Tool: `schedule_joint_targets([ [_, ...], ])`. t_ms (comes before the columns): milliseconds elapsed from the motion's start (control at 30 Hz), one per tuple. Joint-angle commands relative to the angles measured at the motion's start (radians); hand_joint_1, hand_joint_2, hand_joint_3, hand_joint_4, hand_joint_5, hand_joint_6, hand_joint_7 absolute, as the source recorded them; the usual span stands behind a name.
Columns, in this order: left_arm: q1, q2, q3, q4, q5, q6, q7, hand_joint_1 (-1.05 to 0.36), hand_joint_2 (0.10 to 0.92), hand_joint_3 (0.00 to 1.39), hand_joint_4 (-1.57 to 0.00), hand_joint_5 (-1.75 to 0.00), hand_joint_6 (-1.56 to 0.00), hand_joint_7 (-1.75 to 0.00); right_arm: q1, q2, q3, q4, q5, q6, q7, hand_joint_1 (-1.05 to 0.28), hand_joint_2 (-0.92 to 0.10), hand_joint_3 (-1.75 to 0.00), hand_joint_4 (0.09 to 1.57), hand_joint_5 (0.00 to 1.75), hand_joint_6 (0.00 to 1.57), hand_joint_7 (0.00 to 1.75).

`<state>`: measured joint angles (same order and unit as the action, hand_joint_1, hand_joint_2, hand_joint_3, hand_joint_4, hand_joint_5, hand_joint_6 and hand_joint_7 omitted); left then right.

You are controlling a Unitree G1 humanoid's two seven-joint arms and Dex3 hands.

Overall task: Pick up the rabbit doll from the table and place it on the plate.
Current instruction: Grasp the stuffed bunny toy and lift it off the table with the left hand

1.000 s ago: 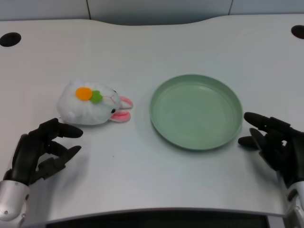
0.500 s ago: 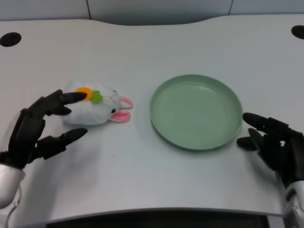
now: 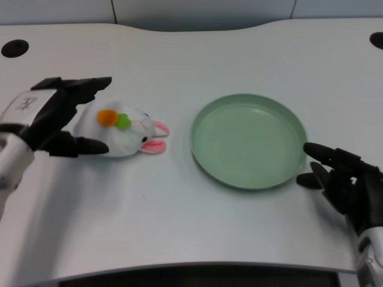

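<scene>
While the rabbit doll (image 3: 122, 134) lies on its back on the white table (image 3: 179, 203), the left hand (image 3: 57, 116) brackets its back end. The doll's a little white plush with an orange patch and a green patch on top, and its pink ears point right, toward the green plate (image 3: 248, 140). It sits left of the plate, near it but not touching, with a strip of bare table between the ears and the rim.

Left hand's spread wide around the doll's left side. Its upper fingers (image 3: 90, 85) reach out over the far edge of the plush, and one lower finger lies along the near side, its tip right by the doll's body. Can't really tell if any of them are pressing into the plush or just sitting beside it, but nothing's closed on it, and the doll is flat on the table. The silver forearm runs off the left edge.

Plate has nothing in it and sits a bit right of center. The right hand (image 3: 344, 179) rests at the plate's near-right rim, fingers loosely spread. Two dark round holes show in the table's far corners (image 3: 14, 48).
</scene>
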<state>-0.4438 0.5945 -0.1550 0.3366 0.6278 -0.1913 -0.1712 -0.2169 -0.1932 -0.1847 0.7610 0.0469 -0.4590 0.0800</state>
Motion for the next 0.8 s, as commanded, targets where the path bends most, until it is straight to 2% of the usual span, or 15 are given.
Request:
schedule_joint_targets([
  [33,-0.078,0.022,-0.056,0.043,0.041,0.024,-0.056,-0.87,0.915,0.01,-0.02,-0.17,-0.17,0.0,0.001,0.007,0.004,-0.006,-0.003,0.004,-0.015,-0.41,-0.92,-0.19,0.81,0.77,1.0,0.01],
  [67,-0.1,0.023,-0.071,0.056,0.05,0.029,-0.071,-0.87,0.918,0.01,-0.03,-0.17,-0.17,0.0,0.002,0.008,0.004,-0.011,-0.002,0.01,-0.016,-0.41,-0.92,-0.19,0.81,0.77,1.0,0.01],
  [167,-0.155,0.015,-0.108,0.097,0.068,0.047,-0.101,-0.87,0.906,0.0,-0.03,-0.16,-0.16,0.0,0.002,0.008,0.004,-0.011,0.001,0.008,-0.013,-0.41,-0.92,-0.19,0.81,0.77,0.99,0.01],
  [367,-0.276,-0.008,-0.213,0.209,0.122,0.08,-0.192,-0.91,0.918,0.01,-0.02,-0.15,-0.15,0.0,0.0,0.011,0.004,0.002,0.004,-0.011,-0.01,-0.41,-0.92,-0.19,0.81,0.78,1.0,0.01],
  [433,-0.31,-0.019,-0.245,0.255,0.134,0.081,-0.216,-0.92,0.917,0.01,-0.03,-0.16,-0.16,0.0,0.002,0.011,0.004,0.0,0.005,-0.005,-0.01,-0.42,-0.92,-0.19,0.81,0.78,1.0,0.01],
  [567,-0.351,-0.047,-0.266,0.346,0.112,0.073,-0.239,-0.93,0.911,0.01,-0.03,-0.16,-0.16,0.0,0.003,0.011,0.002,0.002,0.013,-0.006,0.0,-0.43,-0.92,-0.19,0.82,0.79,1.0,0.02],
  [667,-0.39,-0.073,-0.288,0.424,0.106,0.078,-0.277,-0.94,0.909,0.0,-0.03,-0.16,-0.16,-0.01,0.011,0.012,0.005,-0.014,0.006,-0.001,-0.007,-0.43,-0.92,-0.19,0.82,0.79,1.0,0.02],
  [800,-0.435,-0.098,-0.322,0.489,0.117,0.097,-0.317,-0.97,0.91,0.0,-0.01,-0.15,-0.16,0.0,0.015,0.016,0.005,-0.022,0.006,-0.001,-0.01,-0.42,-0.92,-0.19,0.81,0.78,1.0,0.02],
])
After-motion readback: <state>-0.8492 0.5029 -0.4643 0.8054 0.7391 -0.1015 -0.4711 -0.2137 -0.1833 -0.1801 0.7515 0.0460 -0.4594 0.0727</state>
